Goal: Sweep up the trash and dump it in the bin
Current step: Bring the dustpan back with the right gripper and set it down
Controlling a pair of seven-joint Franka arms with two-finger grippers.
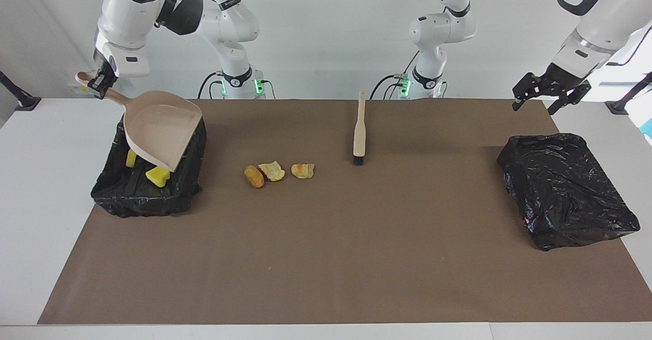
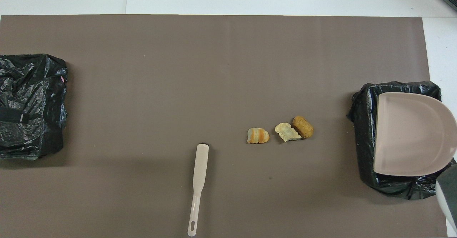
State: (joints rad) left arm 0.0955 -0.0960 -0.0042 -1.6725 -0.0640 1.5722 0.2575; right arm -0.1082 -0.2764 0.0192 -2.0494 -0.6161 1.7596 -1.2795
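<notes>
Matt mat, glossy bin liners, smooth plastic tools

The brown paper-like mat (image 1: 326, 258) on the white table (image 1: 30, 187) looks matt and smooth; both crinkled black plastic-lined bins (image 1: 153, 192) (image 1: 565, 192) are glossy. The beige plastic dustpan (image 1: 160, 128) and the beige plastic brush (image 1: 359, 126) have a smooth satin finish. The yellow foam chunks (image 1: 158, 176) look porous; the tan and orange bread-like lumps (image 1: 277, 172) look rough.
</notes>
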